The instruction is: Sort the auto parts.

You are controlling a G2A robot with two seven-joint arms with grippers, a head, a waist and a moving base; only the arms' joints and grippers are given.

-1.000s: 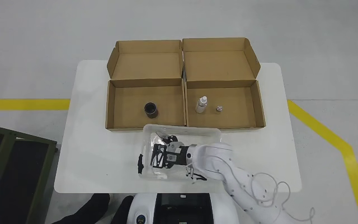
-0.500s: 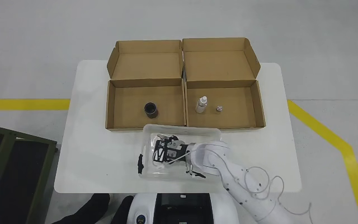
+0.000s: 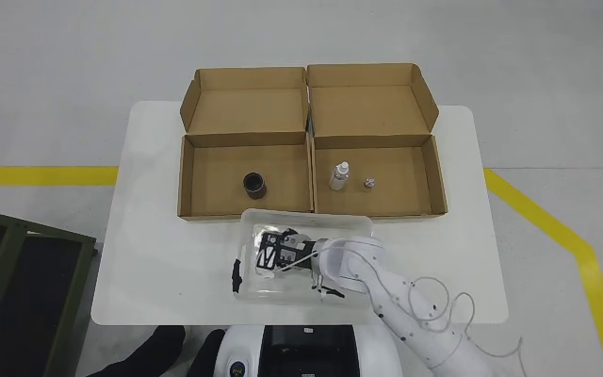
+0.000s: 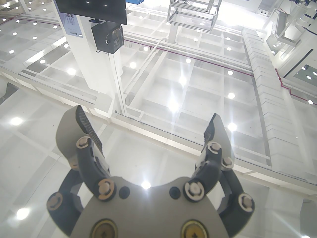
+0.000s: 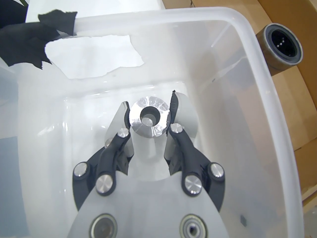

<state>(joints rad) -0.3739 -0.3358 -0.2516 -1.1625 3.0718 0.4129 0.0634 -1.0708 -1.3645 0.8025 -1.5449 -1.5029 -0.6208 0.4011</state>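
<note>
In the bin [image 5: 260,58], the right gripper [image 5: 148,117] pinches a silver bushing [image 5: 148,131] between both fingers. The left gripper [image 4: 147,113] points at the ceiling, jaws spread wide.

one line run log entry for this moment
right gripper: shut on silver bushing | where: inside clear bin | left gripper: open, empty

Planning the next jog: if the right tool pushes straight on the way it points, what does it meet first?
The right tool first meets the bushing between its fingers, seemingly gripped; just beyond lies the bin floor. Depth is unclear.
</note>
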